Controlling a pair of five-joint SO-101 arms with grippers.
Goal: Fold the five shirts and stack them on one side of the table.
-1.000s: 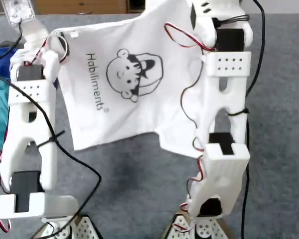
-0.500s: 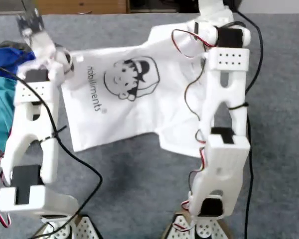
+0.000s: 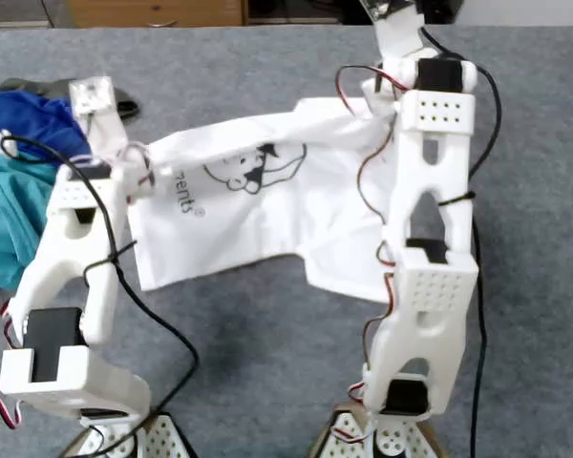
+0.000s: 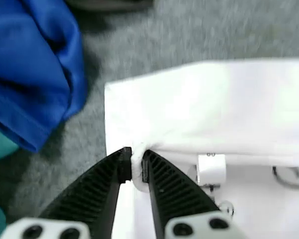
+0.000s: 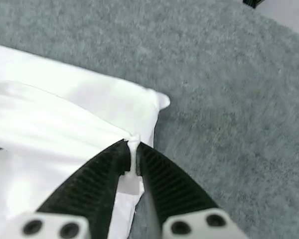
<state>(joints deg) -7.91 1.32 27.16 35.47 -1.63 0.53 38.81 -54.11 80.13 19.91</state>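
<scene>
The white shirt [image 3: 258, 219] lies spread in the middle of the grey table cover [image 3: 220, 363], between the two arms. Its far edge is raised off the surface and doubled back towards the near side, so that a band of cloth hangs over the top of the cartoon print [image 3: 253, 170] on its front. The left gripper [image 4: 134, 167] has its black ribbed fingers pinched narrow on a bunched corner of that raised edge, close to the small sewn-in label [image 4: 211, 168]. The right gripper [image 5: 133, 158] is nipped just as tightly on a thin ridge of white cloth at the other end of the same edge, with bare grey surface just beyond it. Between the two grips the fold runs across the shirt fairly taut, sloping a little. The near hem and one sleeve rest flat on the table, the sleeve partly under the right arm. Off to the left arm's side, a blue shirt [image 3: 29, 129] sits crumpled in a heap with a teal shirt [image 3: 5, 224] touching it on the near side, both unfolded and just beside the white one.
</scene>
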